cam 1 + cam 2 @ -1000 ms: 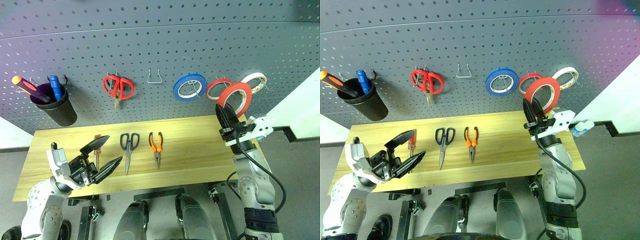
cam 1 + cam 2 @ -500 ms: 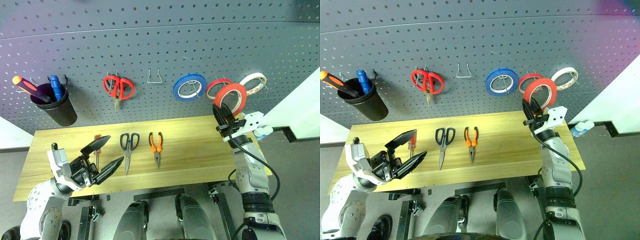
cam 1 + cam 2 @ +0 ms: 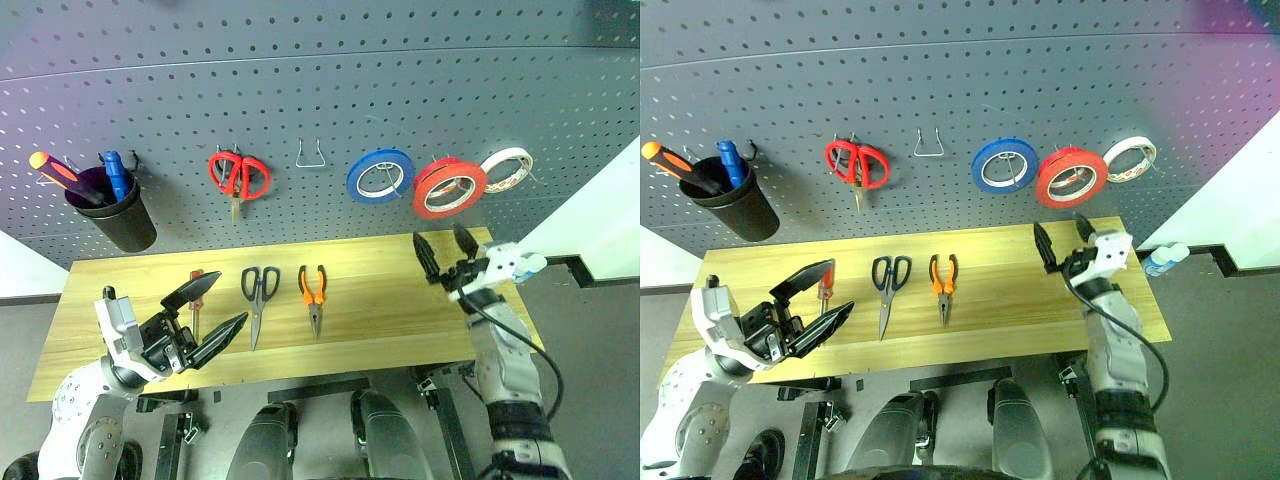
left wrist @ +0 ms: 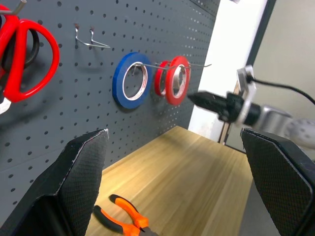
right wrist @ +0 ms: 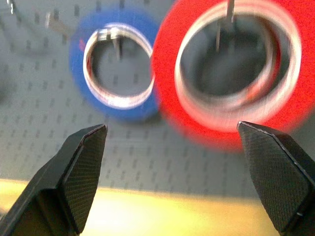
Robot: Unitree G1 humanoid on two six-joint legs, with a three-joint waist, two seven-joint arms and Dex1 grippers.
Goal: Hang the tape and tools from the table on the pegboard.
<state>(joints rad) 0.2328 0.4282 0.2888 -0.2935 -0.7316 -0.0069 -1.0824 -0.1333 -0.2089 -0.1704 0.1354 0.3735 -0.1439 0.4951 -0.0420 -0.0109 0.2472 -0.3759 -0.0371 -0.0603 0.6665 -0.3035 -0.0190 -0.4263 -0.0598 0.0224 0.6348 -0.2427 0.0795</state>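
The wide red tape [image 3: 450, 187] hangs on a hook of the dark grey pegboard [image 3: 300, 90], between the blue roll and the white ring. Just below it my right gripper [image 3: 438, 238] stands open and empty; its wrist view shows the tape [image 5: 226, 73] beyond the spread fingers. On the wooden table [image 3: 380, 295] lie the orange-handled pliers [image 3: 313, 290], the dark scissors [image 3: 258, 295] and the small red-handled screwdriver [image 3: 196, 290], partly hidden behind a finger of my left gripper [image 3: 210, 305]. That gripper hovers open and empty over the table's front left.
On the pegboard hang a black cup [image 3: 112, 215] holding orange and blue screwdrivers, red scissors [image 3: 238, 178], a bare wire hook [image 3: 311, 153], a blue roll [image 3: 380, 175] and a white ring [image 3: 507, 167]. A thinner red ring [image 4: 160, 78] hangs behind the tape.
My right gripper opened and let go of the red tape, which now hangs on its hook. The gripper then sank below it. The left arm stayed still.
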